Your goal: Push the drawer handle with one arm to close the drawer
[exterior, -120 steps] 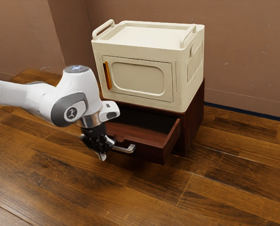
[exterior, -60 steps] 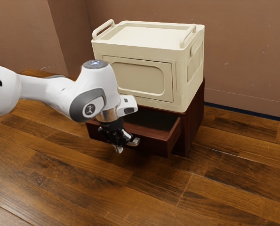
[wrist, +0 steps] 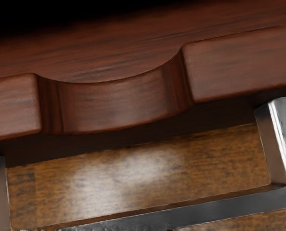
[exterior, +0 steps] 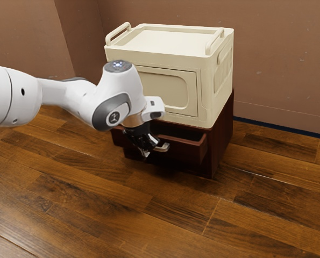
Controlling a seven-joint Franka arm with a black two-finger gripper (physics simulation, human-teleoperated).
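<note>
A black two-finger gripper (exterior: pixel 144 153) is held low by the silver bar-shaped handle (exterior: pixel 163 147), presumably for pushing; whether it is clenched or released cannot be told. Behind, the reddish-brown wooden drawer (exterior: pixel 187 152) is left partly open in its matching cabinet (exterior: pixel 222 134), topped by a cream box (exterior: pixel 210 91).

Your white jointed arm (exterior: pixel 114 99) is cut off by the exterior view's left edge and covers one side edge of the cream plastic door (exterior: pixel 168 91). Your black two-finger gripper (exterior: pixel 145 152) hides part of the silver metal handle (exterior: pixel 164 147). Shadow obscures the deep inside of your dark red wooden drawer (exterior: pixel 186 153).
</note>
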